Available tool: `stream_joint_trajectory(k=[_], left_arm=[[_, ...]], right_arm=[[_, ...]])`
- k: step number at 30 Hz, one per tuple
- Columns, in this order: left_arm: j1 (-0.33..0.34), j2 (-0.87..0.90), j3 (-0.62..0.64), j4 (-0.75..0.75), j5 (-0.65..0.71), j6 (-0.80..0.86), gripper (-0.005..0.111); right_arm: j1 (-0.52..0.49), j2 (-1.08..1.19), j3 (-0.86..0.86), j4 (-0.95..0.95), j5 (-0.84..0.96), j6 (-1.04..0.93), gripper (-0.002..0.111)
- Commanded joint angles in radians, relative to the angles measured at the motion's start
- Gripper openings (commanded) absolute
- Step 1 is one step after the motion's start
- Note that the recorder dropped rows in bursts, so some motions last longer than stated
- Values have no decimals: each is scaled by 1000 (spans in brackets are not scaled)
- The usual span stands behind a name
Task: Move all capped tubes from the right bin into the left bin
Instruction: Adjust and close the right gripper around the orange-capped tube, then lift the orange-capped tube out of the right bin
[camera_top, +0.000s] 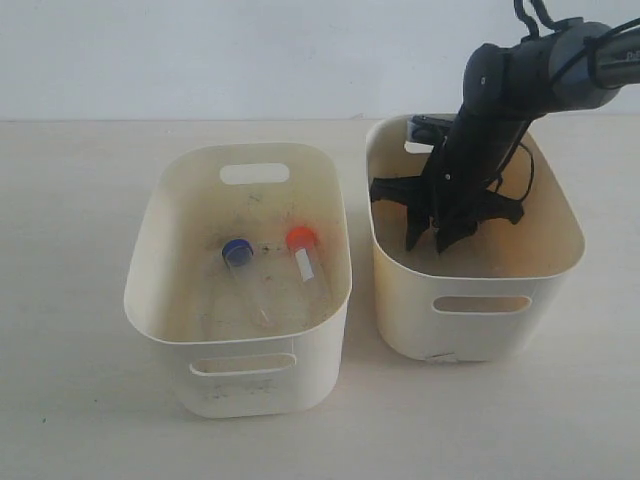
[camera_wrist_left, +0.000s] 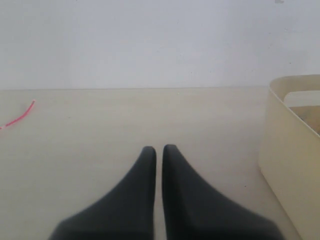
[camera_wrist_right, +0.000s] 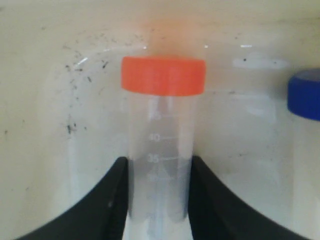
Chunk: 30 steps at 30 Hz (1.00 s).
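Clamping an orange tube (camera_wrist_right: 161, 150) down in the right bin (camera_top: 560, 215): right fingers (camera_wrist_right: 112, 200) pressed to both walls of the clear body, low on it, cap end pointing away from the wrist, long axis running straight out between them. Looks gripped rather than merely bracketed. Lying just beside it, apart from the fingers, a blue tube (camera_wrist_right: 305, 95). Resting in the left bin (camera_top: 160, 200), well apart from either arm: a blue-capped tube (camera_top: 240, 262) and a labelled orange one (camera_top: 305, 258). Left fingers (camera_wrist_left: 145, 170) shut together, empty, high over the table (camera_wrist_left: 100, 125). Right arm nearer, so probably a lift straight up, then a carry leftward over both rims.
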Motion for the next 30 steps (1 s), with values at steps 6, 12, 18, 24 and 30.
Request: stream_joint_trajectory(k=[6,12,18,24,30], left_arm=[[0,-4,-3,-2,-8,-2,4],[0,-4,-3,-2,-8,-2,4],[0,-4,-3,-2,-8,-2,4],[0,-4,-3,-2,-8,-2,4],[0,-4,-3,-2,-8,-2,4]], right_arm=[[-1,-43,11,-47,-11,10,0],[-1,-134,11,-71,-22,8,0],[-1,-208,11,-132,5,-5,0],[-1,-279,11,-151,30,-13,0],[1,-384,11,-68,30,-63,0]])
